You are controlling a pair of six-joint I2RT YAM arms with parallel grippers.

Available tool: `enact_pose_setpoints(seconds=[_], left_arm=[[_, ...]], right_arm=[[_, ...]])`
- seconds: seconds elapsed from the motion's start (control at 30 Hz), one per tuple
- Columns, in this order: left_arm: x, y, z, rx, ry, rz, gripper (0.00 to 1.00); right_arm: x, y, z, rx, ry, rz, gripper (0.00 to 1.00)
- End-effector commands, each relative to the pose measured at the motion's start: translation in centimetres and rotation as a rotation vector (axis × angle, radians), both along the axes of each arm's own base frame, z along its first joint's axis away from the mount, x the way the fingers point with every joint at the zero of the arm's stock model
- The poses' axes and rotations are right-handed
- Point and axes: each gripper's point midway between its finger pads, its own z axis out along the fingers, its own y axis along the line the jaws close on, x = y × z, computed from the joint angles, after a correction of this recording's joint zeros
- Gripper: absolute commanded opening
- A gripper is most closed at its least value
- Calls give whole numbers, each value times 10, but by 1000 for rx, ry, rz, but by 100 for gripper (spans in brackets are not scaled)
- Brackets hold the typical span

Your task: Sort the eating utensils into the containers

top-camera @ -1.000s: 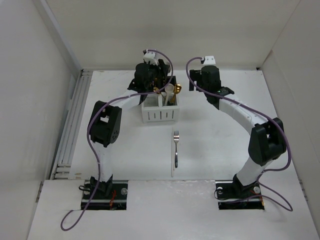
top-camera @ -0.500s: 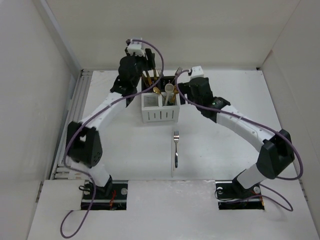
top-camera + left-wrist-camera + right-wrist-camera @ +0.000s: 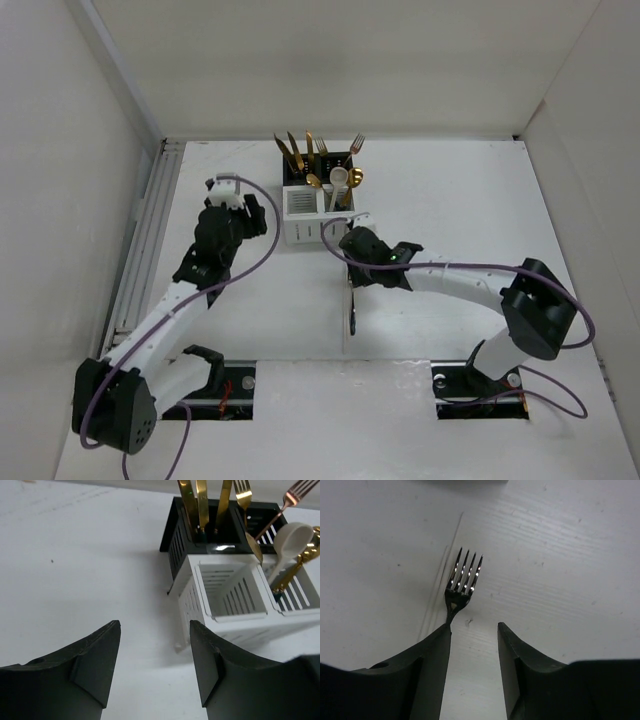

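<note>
White tabletop (image 3: 470,200), plain walls around. White slotted two-compartment holder (image 3: 305,228) touching black slotted holder (image 3: 318,162) behind it. Gold utensils (image 3: 202,505) upright in black holder; cream spoon (image 3: 290,537) in white one. Left gripper (image 3: 155,630) near white holder, fingers spread, empty. Right gripper (image 3: 474,630) low over slim metal fork (image 3: 464,577), which lies flat before holders; fingers apart, gripping nothing.

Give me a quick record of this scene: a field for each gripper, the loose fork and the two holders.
left gripper: open, empty, facing the holders
right gripper: open, low over the fork
fork: lying flat, not gripped
white holder: one compartment empty, the other holds a cream spoon
black holder: behind the white one, gold utensils standing in it
</note>
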Motion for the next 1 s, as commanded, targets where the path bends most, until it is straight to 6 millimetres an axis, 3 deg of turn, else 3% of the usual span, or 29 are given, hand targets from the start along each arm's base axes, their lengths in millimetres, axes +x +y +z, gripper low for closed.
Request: enact_pose_setpoints(seconds=[0.0, 0.17, 0.27, 0.57, 0.87, 0.97], left_arm=[[-20, -8, 15, -147, -41, -37, 54], [-37, -4, 8, -197, -24, -35, 54], [-42, -3, -1, -200, -4, -32, 54], [-44, 0, -7, -229, 11, -15, 54], [-43, 3, -7, -229, 10, -4, 56], [-42, 6, -5, -232, 0, 4, 56]], right_arm=[[-19, 14, -4, 54, 57, -2, 48], [-32, 35, -22, 121, 133, 61, 49], [-41, 23, -44, 85, 192, -10, 47], [-49, 22, -56, 71, 221, -7, 43], [-60, -19, -78, -124, 282, -148, 33], [-61, -20, -82, -130, 289, -157, 21]])
